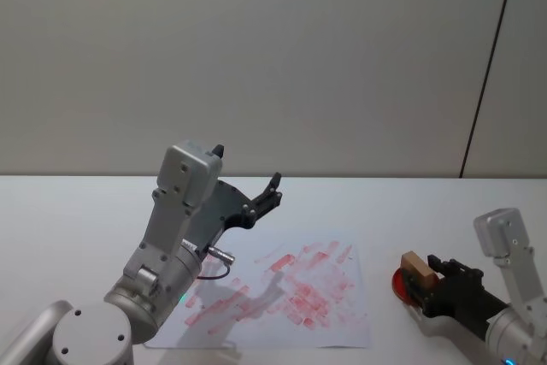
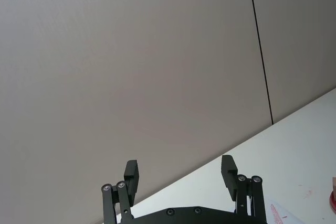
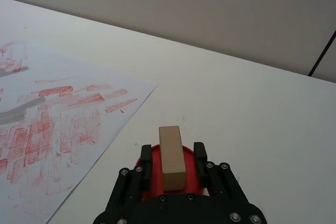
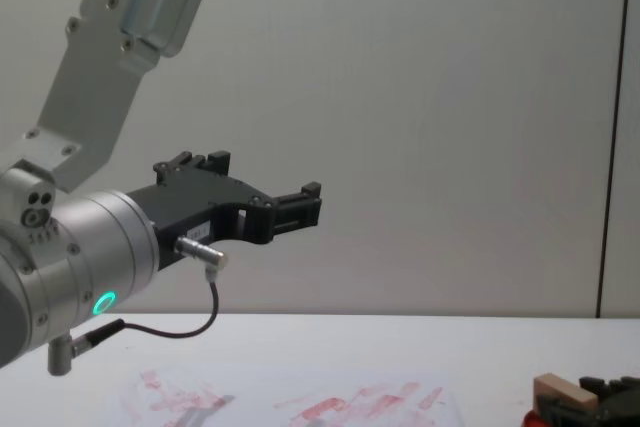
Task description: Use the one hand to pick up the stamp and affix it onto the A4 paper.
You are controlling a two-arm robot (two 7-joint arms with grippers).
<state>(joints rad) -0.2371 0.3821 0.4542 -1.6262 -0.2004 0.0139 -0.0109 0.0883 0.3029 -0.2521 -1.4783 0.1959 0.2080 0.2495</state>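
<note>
Low at the right of the white bench (image 1: 68, 211): the right end effector (image 1: 420, 278), closing around the stamp (image 1: 415, 270), one black finger a little off each long side of the pale wooden block. Stamp resting on the round red ink pad (image 1: 399, 285), top end tipped up and away from the wrist. From the right wrist, plain bare wood on the stamp's upper face, with the pad's red showing on both sides under the fingers.

Beside the pad on its left, apart from the stamp: the A4 paper (image 1: 340, 320), flat on the bench, crowded with red and pink rectangular stamp marks, densest across the middle. Too smeared to read as letters or a logo.

Raised above the paper's left part: the left end effector (image 2: 180, 165), idle, fingers spread wide apart and gripping nothing, pointed toward the grey wall (image 1: 273, 57) behind the bench. On that arm's forearm, a small green light (image 4: 103, 301) and a thin black cable (image 4: 213, 297) looping down from a metal plug.
</note>
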